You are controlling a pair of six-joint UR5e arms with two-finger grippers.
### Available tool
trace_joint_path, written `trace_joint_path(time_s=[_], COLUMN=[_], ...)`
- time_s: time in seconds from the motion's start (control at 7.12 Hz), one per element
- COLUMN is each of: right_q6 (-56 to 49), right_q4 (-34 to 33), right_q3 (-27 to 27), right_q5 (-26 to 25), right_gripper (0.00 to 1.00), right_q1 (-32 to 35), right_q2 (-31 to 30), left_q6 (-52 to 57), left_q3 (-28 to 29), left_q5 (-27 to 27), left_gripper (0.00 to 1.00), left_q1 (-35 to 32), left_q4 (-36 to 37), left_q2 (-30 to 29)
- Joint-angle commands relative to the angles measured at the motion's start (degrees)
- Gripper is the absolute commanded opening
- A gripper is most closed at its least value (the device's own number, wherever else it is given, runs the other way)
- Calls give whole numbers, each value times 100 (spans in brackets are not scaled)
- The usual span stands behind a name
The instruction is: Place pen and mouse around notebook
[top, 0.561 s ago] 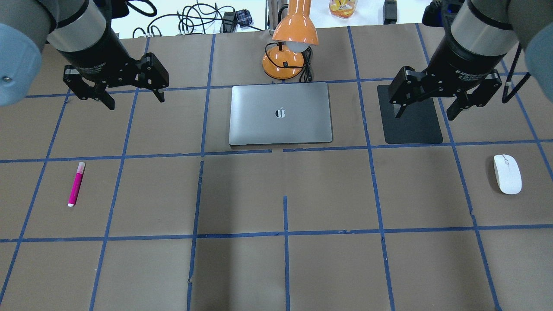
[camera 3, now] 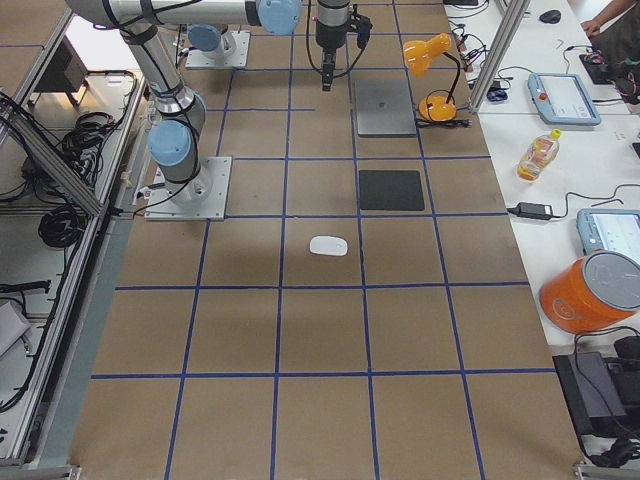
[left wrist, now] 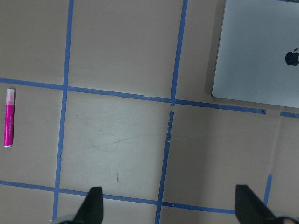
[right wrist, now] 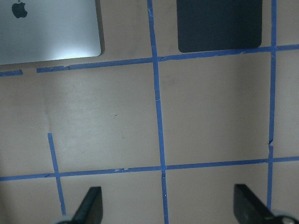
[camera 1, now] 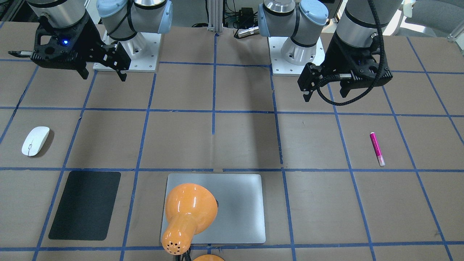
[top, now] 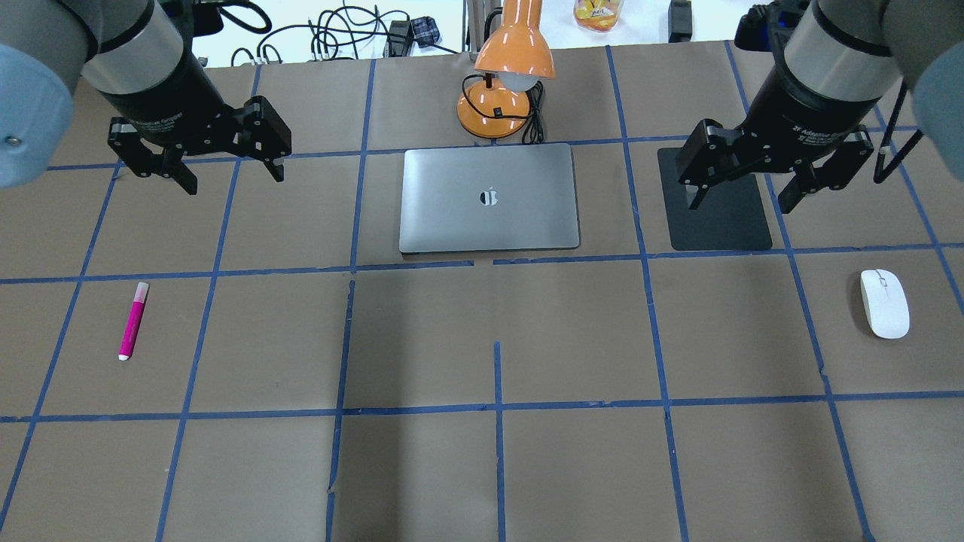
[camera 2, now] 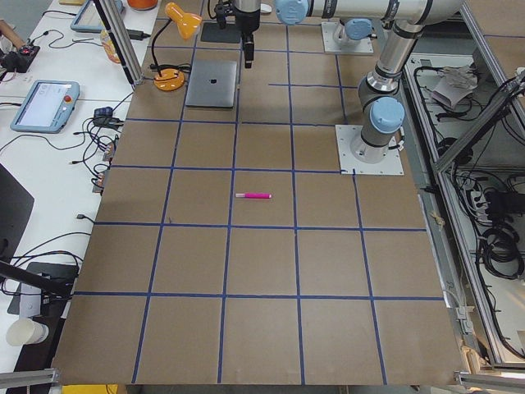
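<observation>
Brown gridded table (top: 422,467) holds the pen (top: 132,320), lying front-to-back, leftward of the spread, empty left gripper (top: 235,179); the mouse (top: 885,303) lies rightward of the spread right gripper (top: 739,203).

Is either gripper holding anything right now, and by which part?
Nothing is held. The left gripper and right gripper are open and empty; the pen and mouse lie on the table.
</observation>
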Motion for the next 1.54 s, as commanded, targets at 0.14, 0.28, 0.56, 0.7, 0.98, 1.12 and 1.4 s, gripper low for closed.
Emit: trace_joint_path(time_s=[0.14, 0.28, 0.56, 0.7, 0.98, 1.12, 1.4], right_q6=[-224, -442, -1153, -1887, -2806, -2974, -2897], right_q4=[-61, -96, -777, -1321, -2752, -3281, -3645], right_q3=[52, 61, 174, 384, 1024, 1262, 1475], right_q5=[-233, -270, -497, -638, -630, -648, -630], right_gripper=[100, 100, 100, 100, 100, 100, 100], right_q1=[-393, -953, -1947, -2404, -3074, -3225, -3515], right_q2=[55, 247, 790, 1020, 1521, 1741, 2294], left_q6=[1215, 1492, 1828, 2325, 3188, 3809, 4332], left_q3=[-1256, -1880, -2700, -2773, -2607, -2615, -2572], left_q5=[32, 24, 24, 32, 111, 103, 42], left_gripper=[100, 100, 100, 100, 100, 100, 100], left_q1=[1223, 1760, 2517, 2939, 3180, 3311, 3750], left_q4=[1334, 2201, 3163, 3289, 3517, 3832, 4019], left_q2=[13, -92, -373, -679, -1356, -1585, -1972])
